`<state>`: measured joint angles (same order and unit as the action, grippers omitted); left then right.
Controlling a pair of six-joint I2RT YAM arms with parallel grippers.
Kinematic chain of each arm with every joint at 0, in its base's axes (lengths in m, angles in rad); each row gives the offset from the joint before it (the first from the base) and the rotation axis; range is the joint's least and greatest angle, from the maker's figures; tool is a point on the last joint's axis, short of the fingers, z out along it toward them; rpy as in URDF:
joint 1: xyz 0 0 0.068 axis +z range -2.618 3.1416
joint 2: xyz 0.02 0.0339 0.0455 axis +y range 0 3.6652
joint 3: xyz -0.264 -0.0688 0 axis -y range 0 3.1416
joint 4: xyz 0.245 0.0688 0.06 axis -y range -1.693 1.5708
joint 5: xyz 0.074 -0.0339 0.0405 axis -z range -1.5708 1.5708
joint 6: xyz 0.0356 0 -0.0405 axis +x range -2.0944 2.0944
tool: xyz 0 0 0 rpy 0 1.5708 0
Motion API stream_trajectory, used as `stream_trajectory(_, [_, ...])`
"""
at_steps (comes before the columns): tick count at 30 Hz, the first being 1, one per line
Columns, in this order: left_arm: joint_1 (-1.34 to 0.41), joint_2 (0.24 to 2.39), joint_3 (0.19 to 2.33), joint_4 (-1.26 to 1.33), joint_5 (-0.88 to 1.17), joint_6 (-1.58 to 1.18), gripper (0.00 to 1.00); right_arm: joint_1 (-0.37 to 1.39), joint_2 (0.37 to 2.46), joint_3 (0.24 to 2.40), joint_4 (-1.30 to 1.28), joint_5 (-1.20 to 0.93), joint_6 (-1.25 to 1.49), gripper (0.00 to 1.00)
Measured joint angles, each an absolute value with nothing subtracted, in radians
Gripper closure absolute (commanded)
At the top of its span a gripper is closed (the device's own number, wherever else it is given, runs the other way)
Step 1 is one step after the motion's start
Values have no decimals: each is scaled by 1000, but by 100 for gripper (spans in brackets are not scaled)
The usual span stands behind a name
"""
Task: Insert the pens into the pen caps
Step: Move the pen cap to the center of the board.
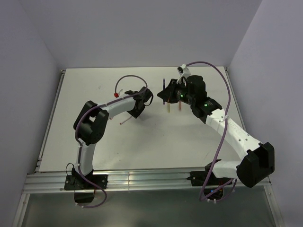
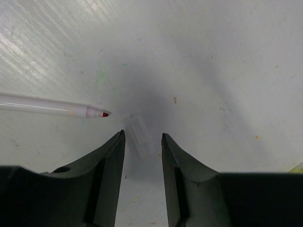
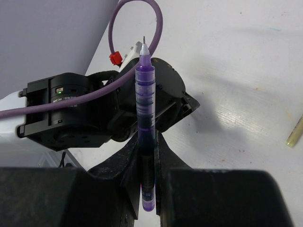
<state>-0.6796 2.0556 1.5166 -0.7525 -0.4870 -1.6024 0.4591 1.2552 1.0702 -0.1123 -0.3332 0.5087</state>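
Left gripper (image 2: 142, 134) open, its gap directly over 1 clear cap (image 2: 138, 131) lying nearly lengthwise to the jaws. Right gripper (image 3: 147, 146) clamped on purple pen (image 3: 145, 94), tip outward.

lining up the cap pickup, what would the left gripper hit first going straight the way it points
Most likely the clear pen cap, lying on the table just ahead in the gap of the open left gripper; the red-tipped pen lies off to the side. Depth is unclear.

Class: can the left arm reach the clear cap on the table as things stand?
Probably yes: the clear cap lies uncovered at the open jaws of the left gripper; the uncapped pen lies aside.
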Motion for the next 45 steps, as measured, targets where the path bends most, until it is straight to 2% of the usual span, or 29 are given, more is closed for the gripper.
stream_trajectory(12, [-680, 2112, 1588, -780, -487, -1602, 60, 459, 1255, 1070, -112, -339, 508, 100])
stream_trajectory(22, [-680, 2133, 1602, -799, -487, -1595, 66, 459, 1255, 1070, -112, -366, 508, 100])
stream_trajectory(31, [-680, 2143, 1616, -814, -487, -1583, 84, 459, 1255, 1070, -112, -390, 509, 100])
stream_trajectory(34, [-680, 2143, 1616, -812, -488, -1582, 99, 459, 1255, 1070, -110, -395, 509, 100])
stream_trajectory(45, [-683, 2117, 1566, -755, -487, -1557, 100, 459, 1255, 1070, -102, -409, 509, 100])
